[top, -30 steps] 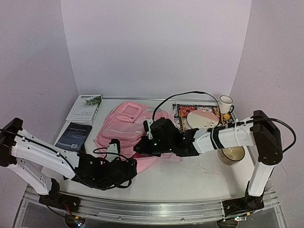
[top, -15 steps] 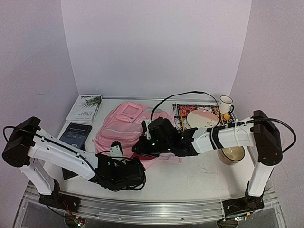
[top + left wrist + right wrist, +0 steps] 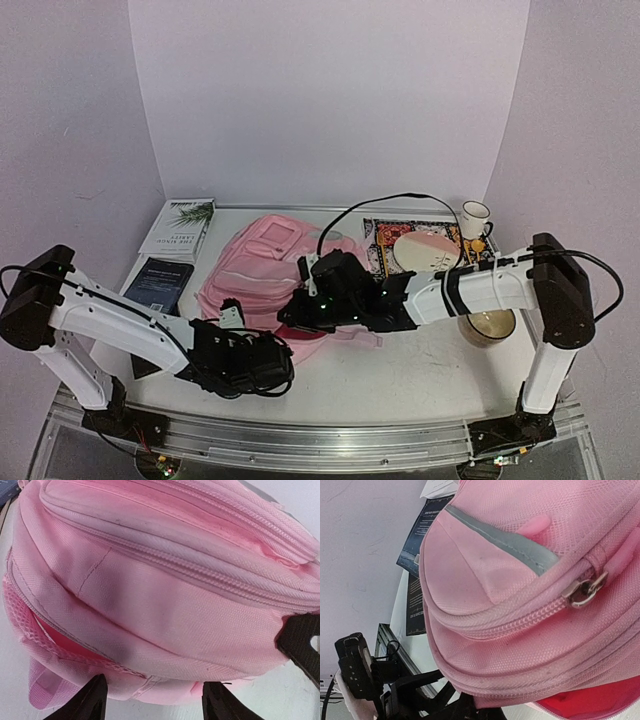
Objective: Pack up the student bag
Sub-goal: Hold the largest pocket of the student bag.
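The student bag [image 3: 262,268], a large soft pink backpack, lies on the table left of centre. My right gripper [image 3: 302,312] is shut on the bag's near rim and holds it up a little; dark pink lining shows in the right wrist view [image 3: 580,700]. There my gripper [image 3: 487,715] sits at the bottom edge, the bag [image 3: 520,605] filling the frame, a silver zip pull [image 3: 585,591] at the right. My left gripper [image 3: 275,358] is open, just in front of the bag's near edge. In the left wrist view the gripper [image 3: 156,705] stands wide, the bag [image 3: 165,595] just beyond its fingertips [image 3: 92,700].
A dark book [image 3: 155,285] and a white book [image 3: 178,228] lie left of the bag. A patterned mat [image 3: 385,240] with a pink-white plate [image 3: 427,250], a white mug [image 3: 476,218] and a bowl [image 3: 490,323] stand at the right. The dark book also shows in the right wrist view [image 3: 422,535].
My left gripper swung right along the bag's near edge, then drew back slightly left. My right gripper shifted slightly left, still holding the bag's rim.
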`<state>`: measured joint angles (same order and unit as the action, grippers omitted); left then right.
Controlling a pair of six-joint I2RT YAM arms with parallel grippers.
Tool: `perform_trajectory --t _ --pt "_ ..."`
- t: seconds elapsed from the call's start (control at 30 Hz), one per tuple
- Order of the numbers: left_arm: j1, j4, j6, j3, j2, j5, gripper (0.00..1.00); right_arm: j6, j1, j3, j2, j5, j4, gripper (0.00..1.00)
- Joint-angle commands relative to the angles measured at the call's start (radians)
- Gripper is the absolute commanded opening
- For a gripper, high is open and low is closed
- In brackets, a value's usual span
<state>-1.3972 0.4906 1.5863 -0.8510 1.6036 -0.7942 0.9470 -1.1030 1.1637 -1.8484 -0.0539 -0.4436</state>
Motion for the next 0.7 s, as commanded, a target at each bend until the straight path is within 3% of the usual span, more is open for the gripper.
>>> perform_trajectory --t 0.0,0.23,0.33,0.53,0.67 --pt "0.015 0.064 -0.058 0.052 -0.105 0.054 0.64 -0.018 0.041 -0.022 0.090 0.028 -0.056 0.00" --pt "0.020 0.061 -0.020 0.148 -0.223 0.063 0.52 -0.022 0.058 -0.033 0.089 0.011 -0.056 0.00" --pt "0.018 0.054 -0.105 0.090 -0.233 0.080 0.54 -0.017 0.057 -0.017 0.077 -0.017 -0.056 0.00" --pt "0.016 -0.060 -0.246 0.007 -0.234 0.168 0.46 -0.016 0.054 0.032 0.046 -0.057 -0.055 0.00" --pt "0.017 -0.122 -0.243 -0.004 -0.204 0.201 0.39 -0.017 0.048 0.060 0.043 -0.084 -0.054 0.00"
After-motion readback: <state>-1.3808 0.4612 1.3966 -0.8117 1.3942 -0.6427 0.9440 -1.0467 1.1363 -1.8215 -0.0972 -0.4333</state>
